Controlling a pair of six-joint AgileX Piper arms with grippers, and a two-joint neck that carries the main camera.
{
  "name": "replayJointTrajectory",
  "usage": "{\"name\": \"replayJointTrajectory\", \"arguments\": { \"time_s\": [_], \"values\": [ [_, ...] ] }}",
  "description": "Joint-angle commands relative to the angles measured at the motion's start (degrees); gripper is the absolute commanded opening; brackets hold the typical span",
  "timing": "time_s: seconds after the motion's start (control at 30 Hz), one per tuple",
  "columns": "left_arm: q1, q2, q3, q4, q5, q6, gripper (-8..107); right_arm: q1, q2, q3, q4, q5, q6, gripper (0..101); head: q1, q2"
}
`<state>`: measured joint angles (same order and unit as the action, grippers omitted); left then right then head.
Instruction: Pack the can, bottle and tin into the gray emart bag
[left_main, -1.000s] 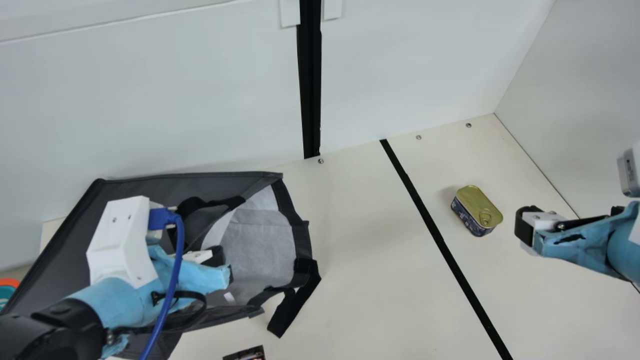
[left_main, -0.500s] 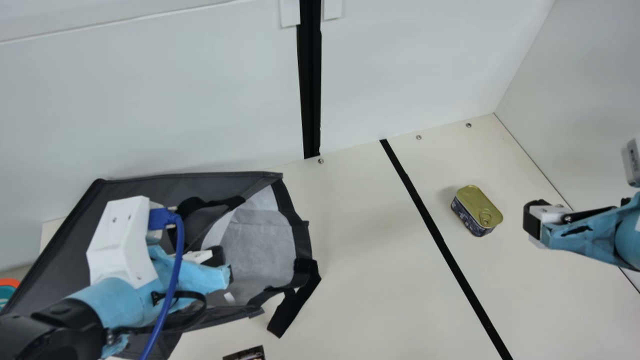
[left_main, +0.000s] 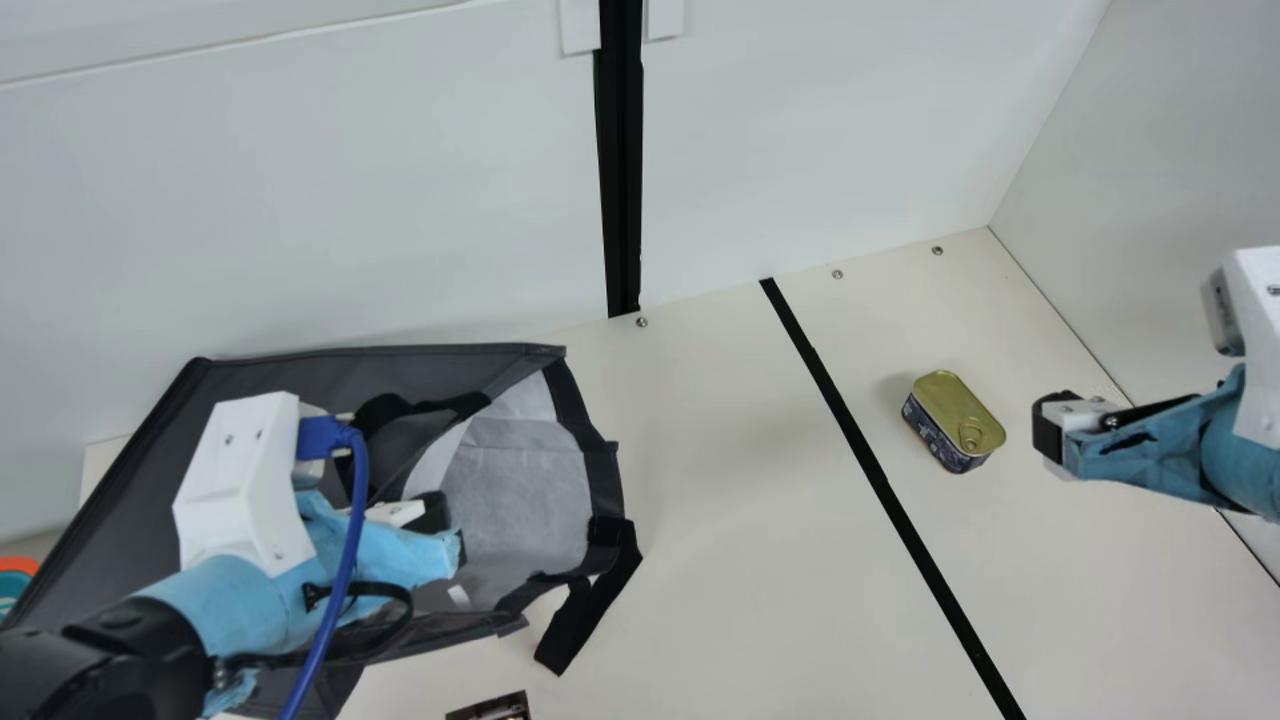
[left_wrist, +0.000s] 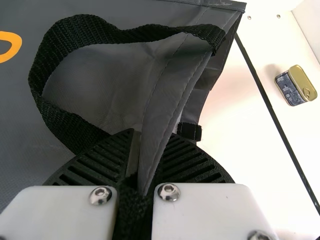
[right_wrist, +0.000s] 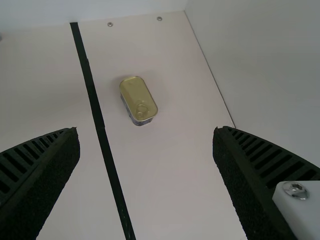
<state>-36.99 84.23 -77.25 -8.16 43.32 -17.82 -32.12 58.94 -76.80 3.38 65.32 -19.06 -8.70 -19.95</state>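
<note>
My left gripper (left_main: 445, 525) is at the mouth of the gray bag (left_main: 390, 365), which lies on its side with its pale lining showing. In the left wrist view, my left gripper (left_wrist: 140, 150) is shut on the rim of the bag (left_wrist: 167, 95), beside a black strap handle. The gold-lidded tin (left_main: 958, 412) rests on the table at the right. Just right of the tin is my right gripper (left_main: 1050, 435); in the right wrist view my right gripper (right_wrist: 147, 155) stands wide open, nothing between its fingers, with the tin (right_wrist: 138, 100) beyond them.
A black line (left_main: 880, 480) crosses the cream table between bag and tin. White walls (left_main: 300, 200) close off the back and right. A dark printed item (left_main: 492, 708) shows at the near edge, an orange and teal object (left_main: 14, 580) at far left.
My right arm first drew back slightly to the right, then came back left and farther into view. The left arm, bag and tin have stayed put.
</note>
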Motion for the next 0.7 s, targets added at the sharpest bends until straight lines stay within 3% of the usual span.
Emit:
{"name": "replayJointTrajectory", "arguments": {
  "time_s": [0.0, 0.67],
  "values": [
    [0.0, 0.0, 0.0, 0.0, 0.0, 0.0, 10, 0.16, 0.36, 0.25, 0.07, -0.54, -0.25, 91, -1.3, -0.05],
    [0.0, 0.0, 0.0, 0.0, 0.0, 0.0, 10, 3.46, 6.45, 2.55, -1.05, -5.83, -0.71, 91, -1.3, -0.05]
  ]
}}
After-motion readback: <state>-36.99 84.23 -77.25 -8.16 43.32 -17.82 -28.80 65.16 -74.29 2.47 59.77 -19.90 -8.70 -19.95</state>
